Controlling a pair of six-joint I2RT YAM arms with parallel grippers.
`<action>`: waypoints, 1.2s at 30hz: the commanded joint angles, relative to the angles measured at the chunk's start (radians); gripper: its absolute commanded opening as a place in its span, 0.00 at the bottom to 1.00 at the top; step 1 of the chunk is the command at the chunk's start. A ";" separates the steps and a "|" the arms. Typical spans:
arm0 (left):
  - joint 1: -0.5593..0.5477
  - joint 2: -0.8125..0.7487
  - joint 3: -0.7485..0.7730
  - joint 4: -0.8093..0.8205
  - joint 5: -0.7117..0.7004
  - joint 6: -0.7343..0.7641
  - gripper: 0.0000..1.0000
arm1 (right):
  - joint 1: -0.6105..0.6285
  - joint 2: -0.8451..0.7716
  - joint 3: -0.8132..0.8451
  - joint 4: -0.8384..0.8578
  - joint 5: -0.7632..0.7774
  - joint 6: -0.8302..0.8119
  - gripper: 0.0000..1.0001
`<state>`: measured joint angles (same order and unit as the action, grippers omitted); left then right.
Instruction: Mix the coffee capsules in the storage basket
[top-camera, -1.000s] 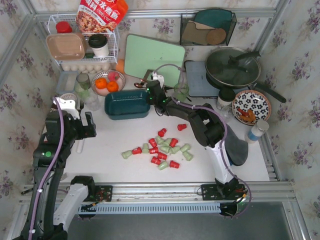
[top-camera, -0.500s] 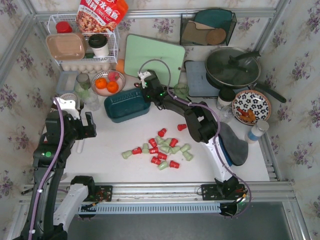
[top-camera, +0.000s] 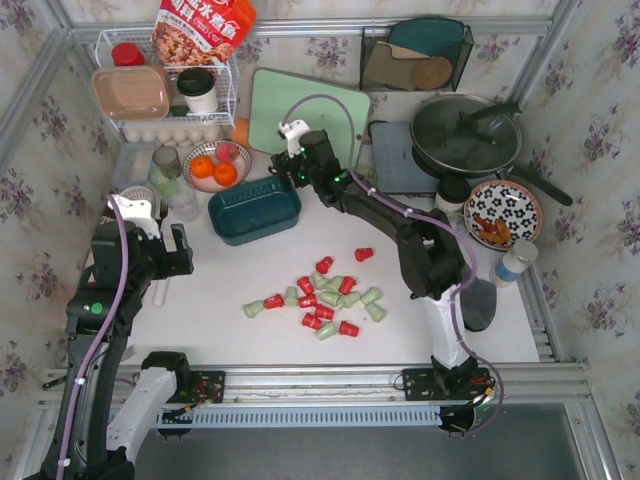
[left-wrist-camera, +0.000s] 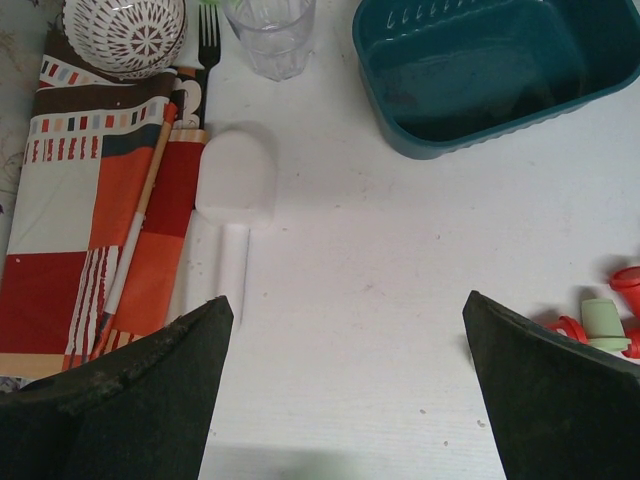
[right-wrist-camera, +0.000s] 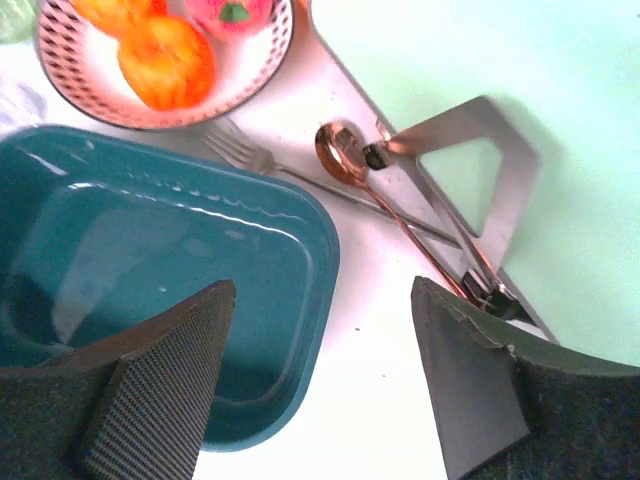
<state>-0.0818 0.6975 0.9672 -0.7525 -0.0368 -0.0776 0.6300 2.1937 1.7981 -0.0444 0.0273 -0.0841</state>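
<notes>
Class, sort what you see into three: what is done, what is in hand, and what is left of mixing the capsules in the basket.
Done: nothing visible; the storage basket is empty. In hand: nothing. The right gripper is open at the basket's right end, and the left gripper is open and holds nothing. Left: all the coffee capsules, red and green, lie scattered on the table and must go in.
</notes>
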 joint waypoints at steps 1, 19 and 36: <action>0.000 0.004 -0.002 0.025 0.006 -0.013 1.00 | 0.004 -0.148 -0.115 0.109 0.029 0.052 0.81; -0.146 0.130 -0.009 0.045 0.100 -0.011 1.00 | 0.004 -0.901 -1.058 0.334 0.309 0.153 0.85; -0.564 0.379 -0.070 0.054 0.074 0.189 0.83 | 0.004 -0.968 -1.278 0.486 0.323 0.247 0.85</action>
<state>-0.5877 1.0332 0.9051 -0.7082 0.0883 0.0296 0.6334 1.2316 0.5289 0.3809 0.3267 0.1455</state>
